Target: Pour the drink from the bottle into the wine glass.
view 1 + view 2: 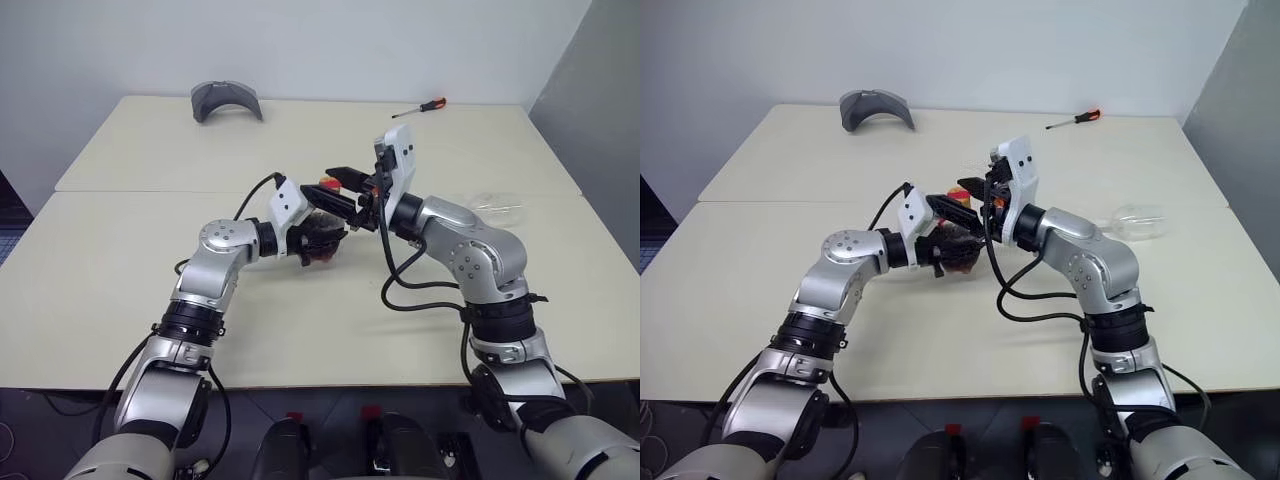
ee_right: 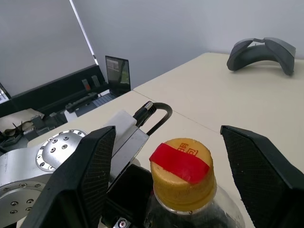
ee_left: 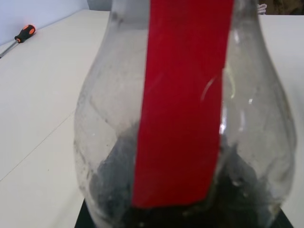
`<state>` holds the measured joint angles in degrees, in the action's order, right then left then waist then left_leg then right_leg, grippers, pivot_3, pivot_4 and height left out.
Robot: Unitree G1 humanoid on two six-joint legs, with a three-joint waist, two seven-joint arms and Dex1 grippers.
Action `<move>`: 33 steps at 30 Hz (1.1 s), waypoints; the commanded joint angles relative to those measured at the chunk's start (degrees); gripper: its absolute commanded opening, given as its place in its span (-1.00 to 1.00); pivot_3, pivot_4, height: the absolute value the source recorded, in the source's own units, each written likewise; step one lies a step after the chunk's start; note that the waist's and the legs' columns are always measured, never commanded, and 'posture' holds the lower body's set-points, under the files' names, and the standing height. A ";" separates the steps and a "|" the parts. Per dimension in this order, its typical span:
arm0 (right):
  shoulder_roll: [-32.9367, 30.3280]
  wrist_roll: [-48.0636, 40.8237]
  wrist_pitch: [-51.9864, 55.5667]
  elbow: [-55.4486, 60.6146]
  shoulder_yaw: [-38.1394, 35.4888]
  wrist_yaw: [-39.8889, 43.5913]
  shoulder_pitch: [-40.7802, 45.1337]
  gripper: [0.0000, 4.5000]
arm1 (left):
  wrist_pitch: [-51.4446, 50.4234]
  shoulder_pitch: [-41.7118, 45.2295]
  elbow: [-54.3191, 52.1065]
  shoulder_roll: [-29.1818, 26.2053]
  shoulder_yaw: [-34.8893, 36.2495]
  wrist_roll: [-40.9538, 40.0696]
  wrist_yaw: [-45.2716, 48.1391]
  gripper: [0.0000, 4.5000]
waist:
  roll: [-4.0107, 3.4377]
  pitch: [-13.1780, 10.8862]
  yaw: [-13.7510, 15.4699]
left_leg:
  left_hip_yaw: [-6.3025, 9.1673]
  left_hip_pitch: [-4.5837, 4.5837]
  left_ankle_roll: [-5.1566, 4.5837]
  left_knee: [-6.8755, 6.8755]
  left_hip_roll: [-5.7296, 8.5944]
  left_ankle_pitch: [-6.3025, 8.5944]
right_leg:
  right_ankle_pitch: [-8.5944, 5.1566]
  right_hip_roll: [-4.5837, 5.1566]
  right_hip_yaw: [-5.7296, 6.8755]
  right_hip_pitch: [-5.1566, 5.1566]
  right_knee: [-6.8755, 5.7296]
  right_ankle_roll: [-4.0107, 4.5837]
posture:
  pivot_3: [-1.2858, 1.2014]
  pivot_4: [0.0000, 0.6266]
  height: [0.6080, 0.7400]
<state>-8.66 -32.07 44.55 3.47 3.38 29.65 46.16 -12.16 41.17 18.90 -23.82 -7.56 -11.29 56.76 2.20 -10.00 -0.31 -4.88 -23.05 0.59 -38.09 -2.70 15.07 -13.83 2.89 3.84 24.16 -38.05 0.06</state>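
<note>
- Across the pale worktop (image 1: 120, 300), wide bare surface surrounds both arms, leaving free room to move.
- Mid-worktop, the left hand (image 1: 322, 240) is clamped around the bottle (image 3: 190, 118), probably steadying it for uncapping.
- Right hand (image 2: 168, 156) has its fingers spread wide either side of the yellow cap (image 2: 183, 173), not touching it.
- Wine glass (image 1: 1137, 221) lies on its side near the right edge.
- Dark drink (image 3: 114, 190) sits in the bottle's base.

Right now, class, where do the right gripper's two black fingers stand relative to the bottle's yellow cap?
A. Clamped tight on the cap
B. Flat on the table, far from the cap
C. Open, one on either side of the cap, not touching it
C: in the right wrist view the right gripper is open, with clear gaps to the yellow cap of the bottle.
</note>
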 commanded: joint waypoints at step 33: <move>-9.11 -15.45 5.80 11.60 0.95 21.88 -1.60 -0.42 | -31.00 -6.53 -36.88 -5.03 2.75 -22.28 4.55 -0.43 | -0.03 -0.02 -0.21 | 0.08 0.08 0.00 0.02 -0.03 0.00 | -0.01 -0.06 -0.02 -0.03 -0.06 -0.01 | 0.03 -0.52 1.00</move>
<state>-17.47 -45.82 48.88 12.51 0.64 47.80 44.40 -43.76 33.44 -14.14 -28.65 -5.31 -31.13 60.12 2.16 -10.03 -0.53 -4.80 -22.98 0.58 -38.08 -2.73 15.07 -13.84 2.84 3.82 24.13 -38.11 0.05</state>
